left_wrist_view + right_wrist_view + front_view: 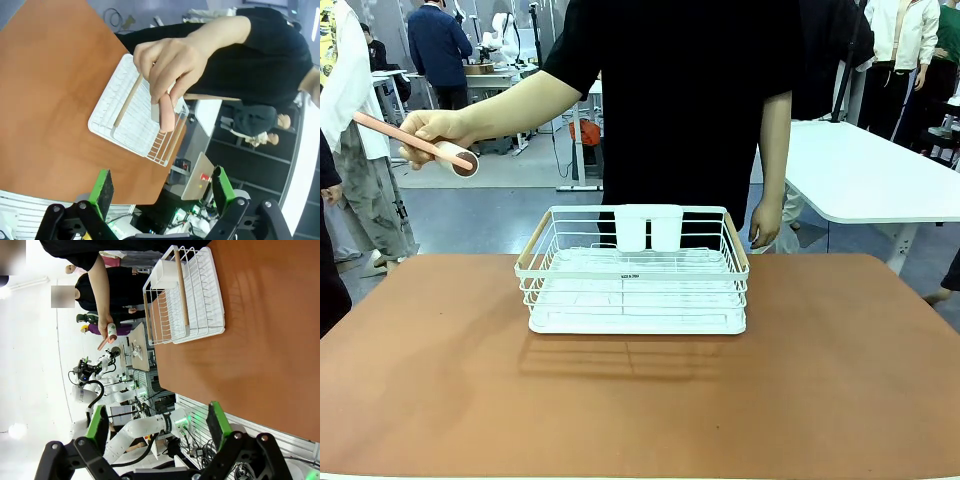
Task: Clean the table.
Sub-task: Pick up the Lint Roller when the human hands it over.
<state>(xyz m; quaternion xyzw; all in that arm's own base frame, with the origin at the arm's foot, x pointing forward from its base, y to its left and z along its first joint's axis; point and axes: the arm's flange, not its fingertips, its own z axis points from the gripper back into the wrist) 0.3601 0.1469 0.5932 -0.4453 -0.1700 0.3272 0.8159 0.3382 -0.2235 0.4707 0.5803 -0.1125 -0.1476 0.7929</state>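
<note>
Across the front view, the table seemingly runs lengthwise left-right.

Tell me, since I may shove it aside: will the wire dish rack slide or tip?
The dish rack looks light: thin open wire, apparently empty. Being low and wide on the smooth table, it probably slides rather than tips. Its grid likely stays rigid.
</note>
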